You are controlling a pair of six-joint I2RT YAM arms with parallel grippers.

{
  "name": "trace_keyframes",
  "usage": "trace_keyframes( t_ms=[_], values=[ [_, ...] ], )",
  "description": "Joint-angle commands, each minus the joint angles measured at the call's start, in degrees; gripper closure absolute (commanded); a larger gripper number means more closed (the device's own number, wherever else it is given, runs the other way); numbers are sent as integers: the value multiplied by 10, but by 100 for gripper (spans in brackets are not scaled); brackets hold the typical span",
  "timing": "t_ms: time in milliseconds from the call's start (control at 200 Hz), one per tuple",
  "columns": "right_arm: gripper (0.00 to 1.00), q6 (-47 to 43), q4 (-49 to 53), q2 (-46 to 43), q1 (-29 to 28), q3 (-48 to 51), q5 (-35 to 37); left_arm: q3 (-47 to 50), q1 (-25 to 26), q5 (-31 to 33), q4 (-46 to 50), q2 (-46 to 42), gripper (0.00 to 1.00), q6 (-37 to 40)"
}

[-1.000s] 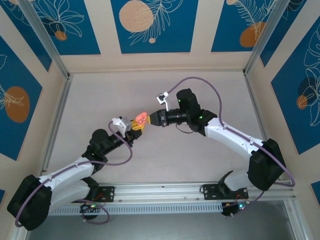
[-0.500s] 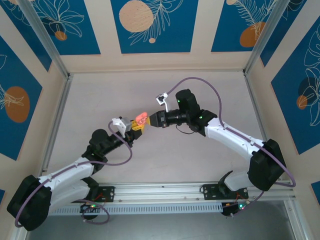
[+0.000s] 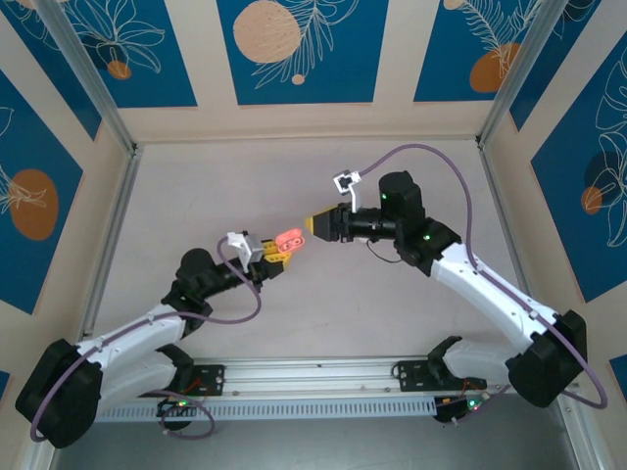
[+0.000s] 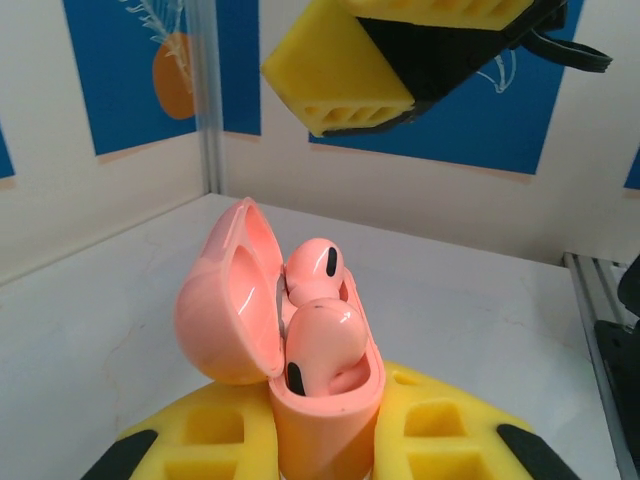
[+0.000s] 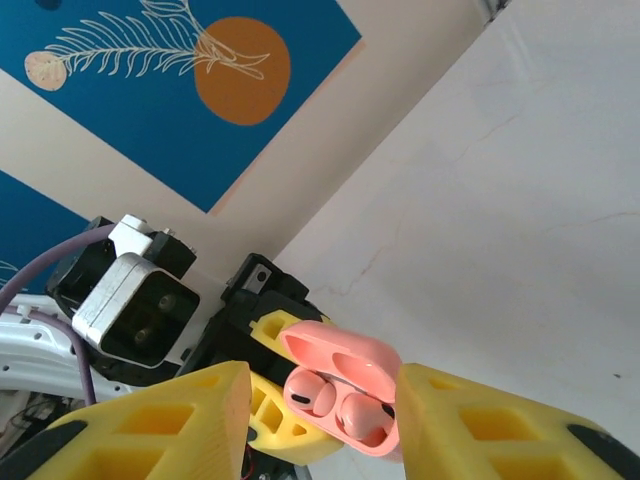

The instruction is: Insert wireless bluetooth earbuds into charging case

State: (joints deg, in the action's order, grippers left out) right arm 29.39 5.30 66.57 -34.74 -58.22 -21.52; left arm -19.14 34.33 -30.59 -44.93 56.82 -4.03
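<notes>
Left gripper (image 3: pixel 275 253): clamped on the charging case (image 4: pixel 328 415), which it holds raised off the table (image 3: pixel 323 304). Case lid (image 4: pixel 225 300): hinged open. Earbuds (image 4: pixel 322 335): both seated inside the case. Right gripper (image 3: pixel 315 224): near the case, not touching it, with yellow fingers (image 5: pixel 160 425) parted and holding nothing.

Top cam: overhead, looks down, far. L/R wrist cams: close, facing each other; all share coral-pink plastic charging case (image 4: pixel 325 425).
</notes>
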Motion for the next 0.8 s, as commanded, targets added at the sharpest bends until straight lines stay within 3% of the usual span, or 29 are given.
trace_keyframes(
  t_ms=[0, 285, 605, 795],
  values=[
    [55, -42, 27, -38, 7, 17, 59, -31, 3, -47, 7, 5, 83, 26],
    [49, -59, -8, -108, 64, 73, 51, -55, 3, -74, 15, 34, 83, 35],
    [15, -77, -12, -139, 104, 118, -8, -89, 3, -122, 12, 88, 82, 39],
    [10, -176, -21, -159, 112, 137, -55, -123, 3, -166, 9, 127, 82, 40]
  ],
)
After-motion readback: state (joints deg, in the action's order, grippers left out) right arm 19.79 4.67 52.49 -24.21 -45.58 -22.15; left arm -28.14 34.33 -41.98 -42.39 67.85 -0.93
